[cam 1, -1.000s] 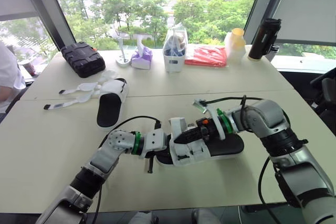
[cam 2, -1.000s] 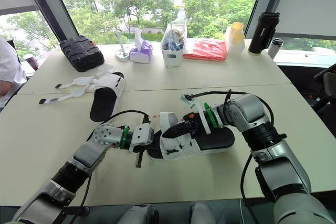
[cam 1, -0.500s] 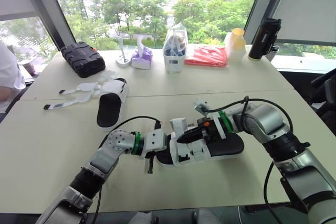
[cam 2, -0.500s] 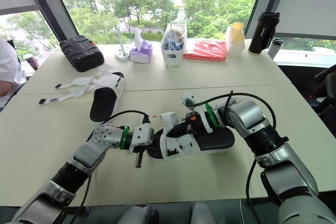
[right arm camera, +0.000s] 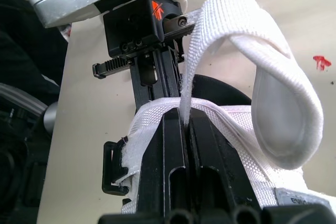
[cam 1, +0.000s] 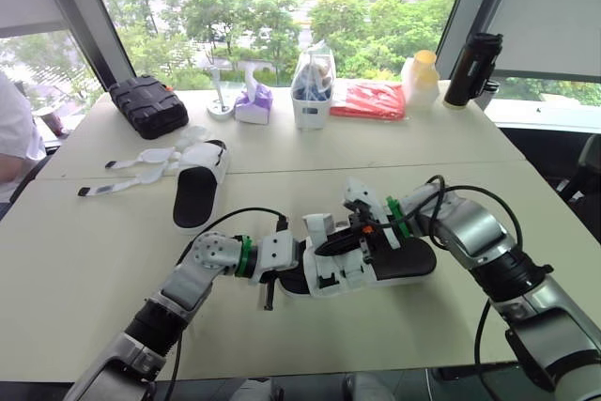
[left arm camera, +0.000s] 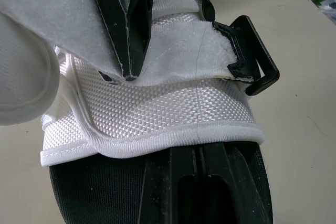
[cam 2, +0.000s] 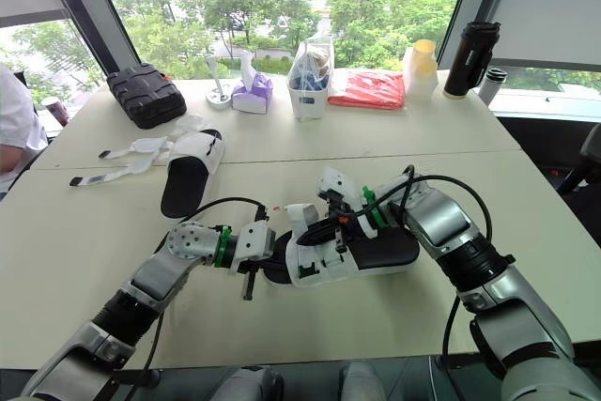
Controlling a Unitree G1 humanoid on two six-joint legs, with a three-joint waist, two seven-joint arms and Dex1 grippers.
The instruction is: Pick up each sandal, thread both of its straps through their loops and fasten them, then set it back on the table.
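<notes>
Left claw gripping sandal, right claw pinching strap, second sandal leftward

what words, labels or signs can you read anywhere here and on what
No text reads clearly.
Grey tag on the sandal: cut off and blurred, unreadable.
Orange mark on the left tool: a symbol, no legible letters.
Black bottle, red packet: nothing legible, too small.

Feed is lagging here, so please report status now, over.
Left tool shut on near sandal. Right tool pinching its strap, not yet fastened. Other sandal lies apart, straps loose.
</notes>
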